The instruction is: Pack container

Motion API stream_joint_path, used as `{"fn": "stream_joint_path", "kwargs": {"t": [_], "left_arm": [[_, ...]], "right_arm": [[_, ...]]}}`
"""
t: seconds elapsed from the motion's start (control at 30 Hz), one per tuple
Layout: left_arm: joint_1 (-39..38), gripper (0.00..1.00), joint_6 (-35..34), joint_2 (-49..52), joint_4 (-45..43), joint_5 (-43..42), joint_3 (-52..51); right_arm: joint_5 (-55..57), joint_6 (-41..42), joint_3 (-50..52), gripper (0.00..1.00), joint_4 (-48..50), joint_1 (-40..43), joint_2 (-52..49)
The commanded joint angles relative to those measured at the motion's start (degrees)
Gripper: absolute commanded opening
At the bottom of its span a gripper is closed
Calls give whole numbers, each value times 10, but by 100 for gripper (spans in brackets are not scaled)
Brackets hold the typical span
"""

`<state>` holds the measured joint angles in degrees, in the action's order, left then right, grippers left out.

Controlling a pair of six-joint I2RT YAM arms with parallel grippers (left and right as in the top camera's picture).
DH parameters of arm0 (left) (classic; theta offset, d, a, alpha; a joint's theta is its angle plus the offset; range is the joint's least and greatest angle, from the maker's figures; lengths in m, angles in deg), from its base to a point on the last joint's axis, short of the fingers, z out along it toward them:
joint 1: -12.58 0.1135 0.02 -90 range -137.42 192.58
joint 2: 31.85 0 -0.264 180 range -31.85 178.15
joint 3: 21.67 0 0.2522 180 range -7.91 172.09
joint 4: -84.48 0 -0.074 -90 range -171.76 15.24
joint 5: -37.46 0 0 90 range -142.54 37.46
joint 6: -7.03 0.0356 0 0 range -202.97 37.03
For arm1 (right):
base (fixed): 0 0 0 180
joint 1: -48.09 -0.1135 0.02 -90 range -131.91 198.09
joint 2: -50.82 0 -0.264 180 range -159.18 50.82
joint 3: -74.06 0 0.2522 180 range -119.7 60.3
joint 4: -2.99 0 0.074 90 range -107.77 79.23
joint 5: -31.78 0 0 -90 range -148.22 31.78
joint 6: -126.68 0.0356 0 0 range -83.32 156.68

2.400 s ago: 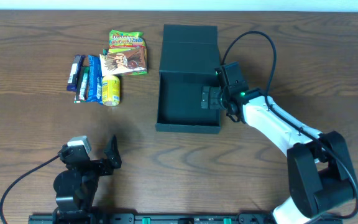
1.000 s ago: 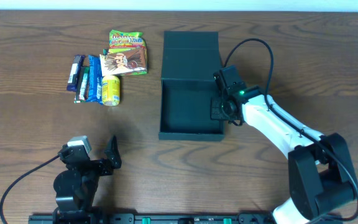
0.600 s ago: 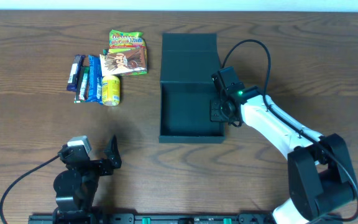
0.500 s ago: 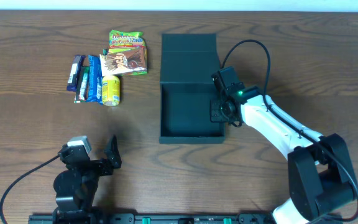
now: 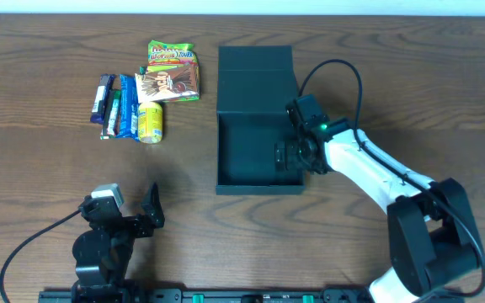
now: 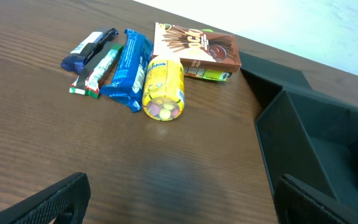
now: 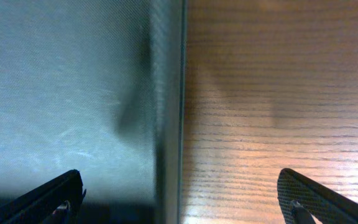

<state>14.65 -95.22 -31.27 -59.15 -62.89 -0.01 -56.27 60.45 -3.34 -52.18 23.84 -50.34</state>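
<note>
Container (image 5: 258,139): dark green box, lid flap open, mid table (image 5: 57,168), right of the snacks (image 5: 146,88). Right gripper (image 5: 295,156): fingers wide apart, one each side of its right wall. Left gripper (image 5: 146,210): wide apart too, holding nothing.

Overhead view evenly lit, sharp, faint soft shadows. Right wrist view: warm glare on table (image 7: 278,50), container (image 7: 61,93) wall blurred, casting shadow rightward.

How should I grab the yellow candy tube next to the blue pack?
Take the yellow tube across its round middle from straight above: it lies on its side. Toward the container its flank looks free; the blue pack crowds the other, so wedge gently.
</note>
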Motion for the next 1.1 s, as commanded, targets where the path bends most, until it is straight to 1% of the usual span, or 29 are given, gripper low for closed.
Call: {"fn": "stream_joint_path", "kwargs": {"t": [0.0, 0.13, 0.27, 0.4, 0.43, 0.53, 0.6, 0.67, 0.77, 0.8, 0.83, 0.97, 1.07], "left_arm": [[-2, 96, -6, -4, 3, -2, -12], [-2, 95, -6, -4, 3, -2, -12], [-2, 95, -6, -4, 3, -2, -12], [-2, 95, -2, -4, -7, 19, -11], [-2, 95, -7, -4, -13, 13, -11], [-2, 95, -60, -4, -13, -50, -12], [-2, 95, -67, -4, -23, -60, -12], [-2, 95, -73, -4, -67, -61, -12], [-2, 95, -67, -2, -178, -54, -12], [-2, 95, -66, 5, -212, -41, -9], [-2, 96, -66, 12, -220, -34, -5], [-2, 95, -37, 92, -218, -25, 41], [-2, 95, 14, 169, -214, -25, 95]], "right_arm": [[7, -23, -52, 99, -9, -4, 48], [9, -49, -90, 99, -5, -4, 102], [9, -69, -92, 99, 31, -4, 146], [10, -88, -92, 99, 64, -4, 158], [11, -100, -92, 99, 71, -4, 158], [10, -119, -92, 99, 84, -4, 158], [10, -119, -92, 99, 94, -4, 158], [10, -127, -92, 99, 107, -2, 158], [10, -148, -92, 99, 126, 1, 158], [11, -154, -92, 99, 136, 4, 158], [10, -157, -92, 99, 144, 8, 158], [11, -158, -92, 99, 170, 36, 158], [10, -176, -92, 99, 183, 64, 158]]}}
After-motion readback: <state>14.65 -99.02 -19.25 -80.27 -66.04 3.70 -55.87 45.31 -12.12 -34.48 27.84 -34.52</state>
